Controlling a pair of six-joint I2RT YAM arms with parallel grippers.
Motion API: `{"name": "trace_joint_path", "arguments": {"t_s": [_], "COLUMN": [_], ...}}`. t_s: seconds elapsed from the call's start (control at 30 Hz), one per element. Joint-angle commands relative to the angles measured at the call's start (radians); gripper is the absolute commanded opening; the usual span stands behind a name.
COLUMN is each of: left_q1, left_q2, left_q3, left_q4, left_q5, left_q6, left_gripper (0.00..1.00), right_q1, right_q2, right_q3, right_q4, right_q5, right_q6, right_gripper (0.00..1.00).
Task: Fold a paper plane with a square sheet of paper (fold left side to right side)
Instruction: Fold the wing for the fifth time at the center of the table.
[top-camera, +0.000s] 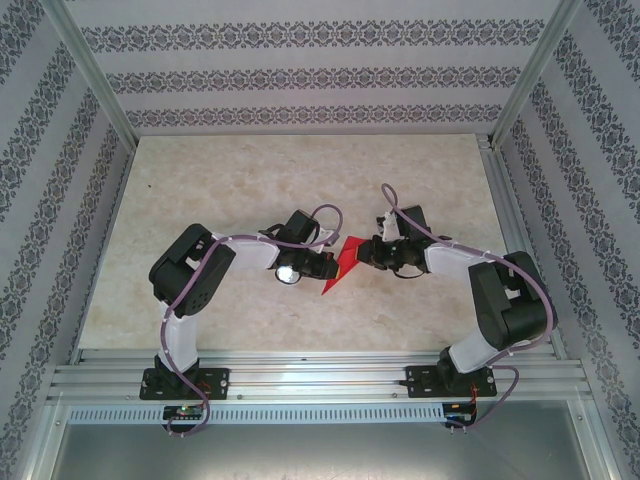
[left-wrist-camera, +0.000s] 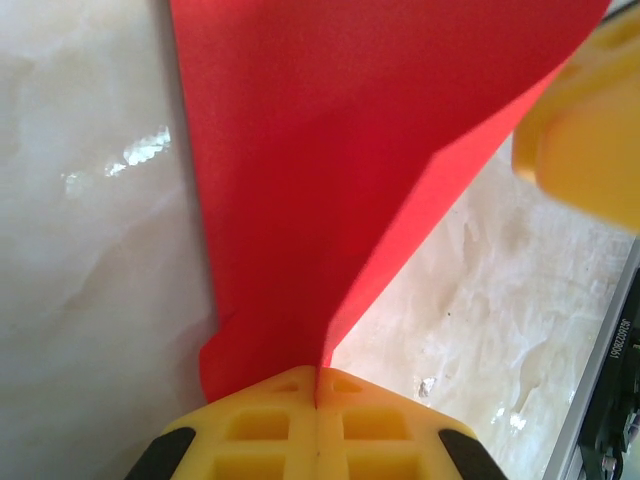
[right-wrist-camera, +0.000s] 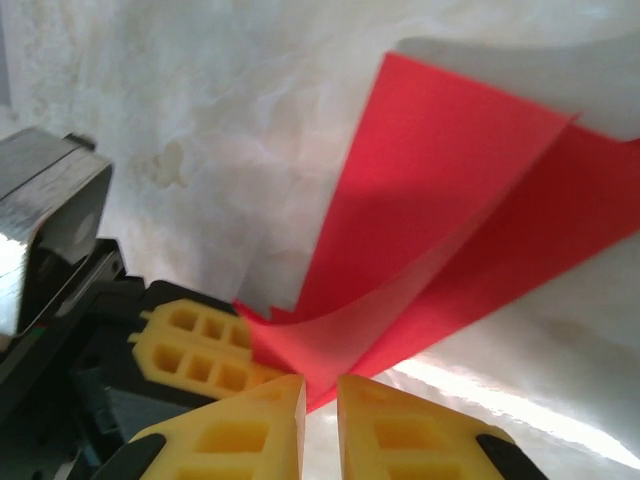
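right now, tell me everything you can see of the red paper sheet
The square sheet of paper is thin, matte, bright red, folded over itself into a pointed shape with one flap lifted off the table. The left gripper pinches one end shut; the right gripper, jaws slightly apart, sits at a nearby edge.

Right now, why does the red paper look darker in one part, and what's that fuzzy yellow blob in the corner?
Left wrist view: the red paper bends, and the flap facing away from the light is shaded; the yellow blob is too near the lens, so out of focus. Right wrist view: light shines through the raised flap, paling it.
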Motion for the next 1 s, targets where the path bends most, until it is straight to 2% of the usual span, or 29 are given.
{"name": "trace_joint_path", "arguments": {"t_s": [0.0,0.4,0.67,0.97], "left_q1": [0.018,0.021,0.021,0.024], "left_q2": [0.021,0.028,-0.018,-0.065], "left_q3": [0.027,0.039,0.042,0.082], "left_q4": [-0.017,-0.016,-0.049,-0.121], "left_q5": [0.016,0.025,0.023,0.009], "left_q6": [0.03,0.025,0.042,0.077], "left_gripper": [0.0,0.0,0.21,0.36], "right_q1": [0.019,0.042,0.04,0.038], "right_q2": [0.003,0.105,0.134,0.143], "right_q3": [-0.01,0.024,0.04,0.047], "right_q4": [0.113,0.164,0.157,0.155], "right_q5": [-0.048,-0.027,-0.004,0.0], "right_q6": [0.046,0.067,0.07,0.073], "right_gripper": [0.16,0.16,0.16,0.15]}}
